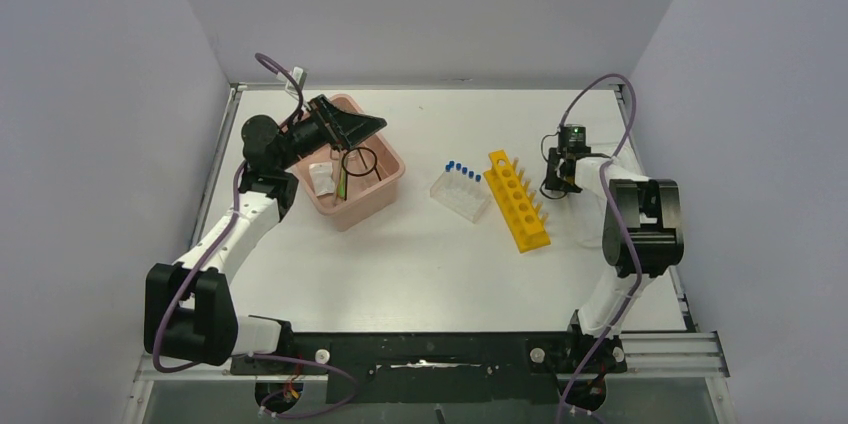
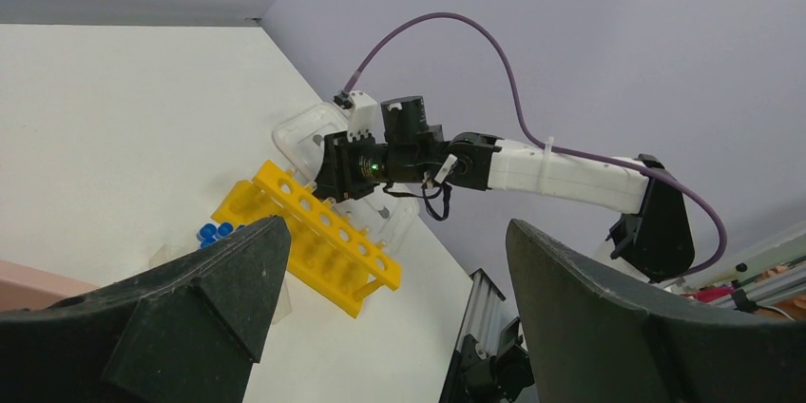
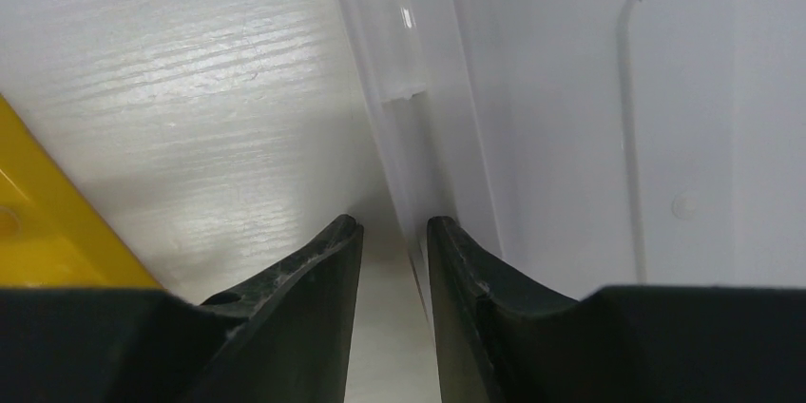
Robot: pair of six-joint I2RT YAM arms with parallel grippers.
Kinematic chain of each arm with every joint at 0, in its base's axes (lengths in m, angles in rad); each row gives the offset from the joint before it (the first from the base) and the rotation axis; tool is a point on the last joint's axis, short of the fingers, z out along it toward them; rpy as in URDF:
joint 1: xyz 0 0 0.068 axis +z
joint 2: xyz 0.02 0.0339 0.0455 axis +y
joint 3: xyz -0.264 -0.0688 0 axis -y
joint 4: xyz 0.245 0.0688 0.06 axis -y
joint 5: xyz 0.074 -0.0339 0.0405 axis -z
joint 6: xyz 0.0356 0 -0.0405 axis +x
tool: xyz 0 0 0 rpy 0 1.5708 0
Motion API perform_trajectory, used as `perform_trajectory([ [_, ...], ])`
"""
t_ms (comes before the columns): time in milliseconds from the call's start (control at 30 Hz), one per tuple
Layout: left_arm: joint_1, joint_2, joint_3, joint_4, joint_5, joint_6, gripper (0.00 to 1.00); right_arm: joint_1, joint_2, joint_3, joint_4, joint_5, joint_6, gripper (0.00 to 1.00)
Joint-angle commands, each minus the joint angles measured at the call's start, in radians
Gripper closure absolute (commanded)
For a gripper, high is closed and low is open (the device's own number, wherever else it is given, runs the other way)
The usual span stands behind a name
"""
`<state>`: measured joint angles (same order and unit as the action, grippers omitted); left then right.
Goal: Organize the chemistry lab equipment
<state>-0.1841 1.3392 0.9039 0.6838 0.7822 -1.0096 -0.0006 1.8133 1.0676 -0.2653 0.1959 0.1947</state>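
The pink tub [image 1: 385, 184] holds a black wire ring [image 1: 360, 161], thin coloured sticks [image 1: 342, 180] and a small white item [image 1: 322, 180]. My left gripper [image 1: 372, 126] hangs over the tub, open and empty [image 2: 394, 260]. A clear tube rack [image 1: 462, 196] with blue-capped tubes [image 1: 462, 171] stands mid-table beside the yellow holed rack [image 1: 518, 200]; both show in the left wrist view [image 2: 318, 237]. My right gripper [image 1: 558, 182] is low at the white lid [image 3: 561, 108], jaws nearly together with the lid's rim [image 3: 404, 137] between them [image 3: 394, 232]. I see no metal tongs.
The white lid [image 2: 404, 218] lies flat on the table at the right, partly under the right arm. Grey walls close in the table on the left, back and right. A metal rail [image 1: 660, 349] runs along the near edge.
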Motion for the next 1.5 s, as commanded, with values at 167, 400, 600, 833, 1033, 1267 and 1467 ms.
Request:
perform_trajectory([
  [167,0.001,-0.036,0.017,0.024,-0.003,0.018,0.15,-0.004,0.062,0.028,-0.002,0.055,0.005,0.99],
  [400,0.000,-0.012,0.023,0.016,-0.018,0.012,0.15,-0.004,-0.042,0.074,-0.027,0.127,-0.006,1.00],
  [600,0.001,0.014,0.035,0.062,-0.024,-0.039,0.15,0.031,-0.198,0.240,-0.103,0.146,-0.068,1.00],
  [833,0.003,0.038,0.037,0.092,-0.051,-0.083,0.15,0.096,-0.340,0.411,-0.201,-0.009,-0.065,1.00],
  [1033,0.003,0.117,0.015,0.400,0.004,-0.253,0.15,0.133,-0.425,0.568,-0.253,-0.293,-0.027,1.00],
  [1267,0.002,0.149,0.041,0.436,-0.003,-0.144,0.15,0.137,-0.512,0.633,-0.118,-0.822,0.144,1.00],
  [1467,0.002,0.221,0.041,0.729,0.046,-0.191,0.15,0.138,-0.602,0.508,0.366,-1.169,0.518,1.00],
])
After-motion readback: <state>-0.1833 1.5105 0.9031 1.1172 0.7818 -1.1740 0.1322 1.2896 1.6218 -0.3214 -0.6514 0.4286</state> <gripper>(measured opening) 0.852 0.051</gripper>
